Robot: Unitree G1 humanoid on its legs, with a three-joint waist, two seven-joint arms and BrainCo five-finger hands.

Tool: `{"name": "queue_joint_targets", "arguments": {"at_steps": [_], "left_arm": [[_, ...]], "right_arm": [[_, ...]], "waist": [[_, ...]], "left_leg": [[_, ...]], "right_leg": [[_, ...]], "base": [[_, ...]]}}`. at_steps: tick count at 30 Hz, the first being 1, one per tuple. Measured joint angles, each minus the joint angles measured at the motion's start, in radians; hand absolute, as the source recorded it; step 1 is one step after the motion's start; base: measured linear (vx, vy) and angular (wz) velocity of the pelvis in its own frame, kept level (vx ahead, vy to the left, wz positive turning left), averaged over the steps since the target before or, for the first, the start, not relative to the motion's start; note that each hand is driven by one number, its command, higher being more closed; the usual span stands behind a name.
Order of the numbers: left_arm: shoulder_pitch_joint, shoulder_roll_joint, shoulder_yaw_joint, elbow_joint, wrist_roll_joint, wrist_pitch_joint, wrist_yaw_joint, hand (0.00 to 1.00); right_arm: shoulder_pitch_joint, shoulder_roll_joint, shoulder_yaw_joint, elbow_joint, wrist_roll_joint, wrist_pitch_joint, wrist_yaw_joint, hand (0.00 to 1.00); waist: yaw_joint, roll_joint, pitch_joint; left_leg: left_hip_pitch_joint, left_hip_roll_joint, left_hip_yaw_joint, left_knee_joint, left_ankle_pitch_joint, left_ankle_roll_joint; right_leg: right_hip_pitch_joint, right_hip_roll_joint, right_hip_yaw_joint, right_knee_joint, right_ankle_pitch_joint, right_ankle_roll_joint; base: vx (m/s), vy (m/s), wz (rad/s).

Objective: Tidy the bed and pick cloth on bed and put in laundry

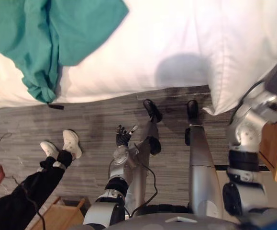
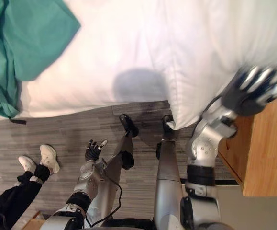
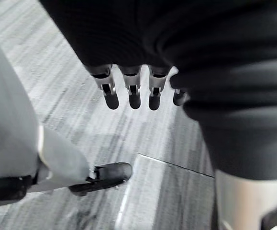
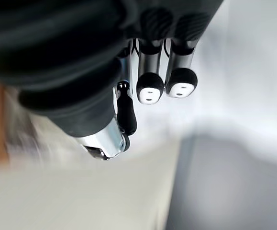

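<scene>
**Q:** What fills the frame?

**A:** A white bed (image 1: 143, 52) spans the top. A white pillow (image 1: 243, 52) sits at upper right, its corner overhanging the grey floor (image 1: 95, 120). The green cloth (image 1: 47, 38) lies crumpled at upper left, draping over the bed's edge. A wooden nightstand (image 2: 267, 153) is at the right edge. A person's white shoes (image 1: 71, 143) are at lower left.

**Q:** And your hands?

**A:** My left hand (image 1: 123, 135) hangs low at centre, fingers loosely spread, empty. My right hand (image 2: 255, 88) is raised beside the pillow, fingers nearly closed, holding nothing. I judge nothing is gathered yet. Next I must reach toward the upper left for the cloth.
</scene>
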Motion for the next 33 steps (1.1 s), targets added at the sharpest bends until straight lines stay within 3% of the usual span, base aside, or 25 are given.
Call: {"name": "queue_joint_targets", "arguments": {"at_steps": [4, 5, 9, 10, 13, 15, 17, 19, 21, 22, 23, 24, 26, 27, 28, 29, 30, 31, 33], "left_arm": [[-0.001, -0.002, 0.021, -0.001, -0.075, 0.003, 0.012, 0.0], [-0.001, -0.001, 0.021, -0.001, -0.089, 0.007, 0.013, 0.0], [0.0, 0.004, 0.018, 0.0, -0.11, 0.024, 0.014, 0.0], [0.003, 0.007, 0.012, 0.003, -0.104, 0.042, 0.016, 0.0], [0.012, 0.016, 0.007, 0.005, -0.1, 0.089, 0.02, 0.0], [0.056, 0.037, -0.02, 0.001, -0.101, 0.111, 0.018, 0.0], [0.118, 0.056, -0.024, 0.008, -0.078, 0.136, 0.01, 0.0], [0.172, 0.064, -0.023, 0.027, -0.05, 0.148, -0.007, 0.0], [0.241, 0.069, -0.004, 0.041, -0.011, 0.148, -0.014, 0.0], [0.254, 0.084, 0.014, 0.047, 0.011, 0.147, -0.025, 0.0], [0.273, 0.09, 0.031, 0.057, 0.046, 0.133, -0.032, 0.0], [0.28, 0.088, 0.034, 0.064, 0.059, 0.126, -0.033, 0.0], [0.305, 0.079, 0.033, 0.091, 0.137, 0.103, -0.048, 0.0], [0.302, 0.084, 0.033, 0.093, 0.153, 0.102, -0.049, 0.0], [0.287, 0.099, 0.033, 0.102, 0.184, 0.102, -0.052, 0.0], [0.29, 0.114, 0.033, 0.106, 0.238, 0.104, -0.053, 0.0], [0.291, 0.124, 0.032, 0.111, 0.257, 0.106, -0.054, 0.0], [0.305, 0.145, 0.03, 0.117, 0.302, 0.12, -0.055, 0.0], [0.346, 0.199, 0.024, 0.12, 0.339, 0.138, -0.055, 0.0]], "right_arm": [[0.199, 0.033, 0.021, 0.11, -0.046, 0.092, -0.016, 1.0], [0.238, 0.025, 0.024, 0.137, -0.086, 0.113, -0.017, 0.0], [0.27, -0.001, 0.041, 0.211, -0.246, 0.141, -0.086, 0.0], [0.271, -0.003, 0.05, 0.27, -0.404, 0.152, -0.164, 0.0], [0.278, -0.005, 0.057, 0.36, -0.712, 0.161, -0.292, 0.0], [0.295, -0.009, 0.074, 0.426, -1.033, 0.158, -0.408, 0.0], [0.325, -0.008, 0.077, 0.483, -1.284, 0.16, -0.501, 0.0], [0.366, -0.008, 0.069, 0.5, -1.338, 0.184, -0.521, 0.0], [0.415, -0.015, 0.03, 0.529, -1.337, 0.23, -0.512, 0.0], [0.429, 0.003, -0.023, 0.564, -1.336, 0.247, -0.503, 0.0], [0.444, -0.009, -0.075, 0.605, -1.335, 0.266, -0.489, 0.0], [0.453, -0.019, -0.089, 0.617, -1.335, 0.268, -0.482, 0.0], [0.489, -0.056, -0.125, 0.643, -1.324, 0.302, -0.482, 0.0], [0.486, -0.051, -0.136, 0.653, -1.327, 0.311, -0.487, 0.0], [0.486, -0.024, -0.174, 0.675, -1.344, 0.332, -0.496, 0.0], [0.485, 0.013, -0.224, 0.706, -1.395, 0.351, -0.51, 0.0], [0.484, 0.027, -0.237, 0.719, -1.413, 0.355, -0.51, 0.0], [0.479, 0.054, -0.255, 0.757, -1.432, 0.364, -0.509, 0.0], [0.469, 0.076, -0.226, 0.802, -1.478, 0.376, -0.494, 0.0]], "waist": [[-0.051, -0.001, 0.0], [-0.053, -0.002, 0.0], [-0.052, -0.007, -0.002], [-0.045, -0.023, -0.006], [-0.047, -0.051, -0.007], [-0.042, -0.082, -0.027], [-0.026, -0.113, -0.072], [-0.012, -0.121, -0.105], [-0.01, -0.132, -0.17], [-0.008, -0.157, -0.19], [-0.003, -0.174, -0.219], [-0.003, -0.169, -0.23], [0.0, -0.122, -0.268], [0.001, -0.13, -0.264], [0.005, -0.15, -0.261], [0.016, -0.156, -0.257], [0.018, -0.149, -0.26], [0.027, -0.15, -0.258], [0.013, -0.183, -0.28]], "left_leg": [[0.077, 0.003, 0.014, -0.007, -0.003, 0.0], [0.113, 0.004, 0.016, -0.014, -0.008, 0.002], [0.182, 0.012, 0.016, -0.012, -0.036, 0.019], [0.215, 0.011, 0.016, 0.001, -0.049, 0.03], [0.251, 0.019, 0.03, 0.125, -0.122, 0.06], [0.267, 0.039, 0.065, 0.255, -0.206, 0.077], [0.286, 0.023, 0.055, 0.281, -0.25, 0.089], [0.31, 0.002, 0.041, 0.261, -0.256, 0.085], [0.317, -0.001, 0.064, 0.286, -0.322, 0.047], [0.327, 0.037, 0.103, 0.375, -0.363, 0.07], [0.34, 0.125, 0.092, 0.447, -0.372, 0.069], [0.346, 0.164, 0.081, 0.461, -0.367, 0.06], [0.393, 0.287, 0.012, 0.413, -0.285, -0.035], [0.397, 0.28, 0.012, 0.428, -0.284, -0.089], [0.395, 0.244, 0.008, 0.493, -0.304, -0.072], [0.385, 0.264, -0.005, 0.575, -0.353, -0.06], [0.394, 0.269, -0.008, 0.592, -0.369, -0.056], [0.433, 0.273, -0.004, 0.593, -0.405, -0.047], [0.472, 0.258, 0.013, 0.521, -0.395, -0.033]], "right_leg": [[0.082, 0.001, -0.007, -0.023, 0.0, 0.0], [0.117, 0.001, -0.014, -0.033, -0.001, 0.001], [0.202, 0.002, -0.037, -0.052, -0.004, 0.001], [0.242, -0.005, -0.047, -0.048, -0.013, 0.002], [0.336, -0.056, -0.099, -0.007, -0.054, 0.002], [0.4, -0.098, -0.133, 0.041, -0.102, 0.012], [0.438, -0.134, -0.164, 0.07, -0.134, 0.03], [0.477, -0.165, -0.206, 0.057, -0.137, 0.032], [0.521, -0.21, -0.252, 0.023, -0.133, 0.042], [0.557, -0.252, -0.265, 0.01, -0.129, 0.05], [0.601, -0.285, -0.285, -0.021, -0.117, 0.069], [0.619, -0.289, -0.295, -0.035, -0.111, 0.08], [0.679, -0.313, -0.328, -0.056, -0.094, 0.131], [0.691, -0.334, -0.327, -0.052, -0.09, 0.147], [0.714, -0.385, -0.327, -0.062, -0.042, 0.167], [0.741, -0.39, -0.358, -0.068, 0.034, 0.121], [0.752, -0.392, -0.379, -0.067, 0.057, 0.086], [0.776, -0.395, -0.439, -0.064, 0.106, 0.014], [0.776, -0.345, -0.492, -0.075, 0.073, 0.063]], "base": [[0.05, -0.024, -0.2], [0.05, -0.009, -0.17], [0.07, -0.006, -0.05], [0.08, -0.008, 0.14], [0.09, -0.004, 0.47], [0.07, 0.028, 0.59], [0.1, 0.086, 0.46], [0.12, 0.093, 0.45], [0.11, 0.079, 0.55], [0.13, 0.064, 0.62], [0.13, 0.068, 0.53], [0.12, 0.131, 0.38], [0.15, 0.303, 0.29], [0.16, 0.406, 0.32], [0.12, 0.414, 0.21], [0.14, 0.485, 0.11], [0.13, 0.475, -0.17], [0.11, 0.457, -0.22], [0.06, 0.299, -0.07]]}}
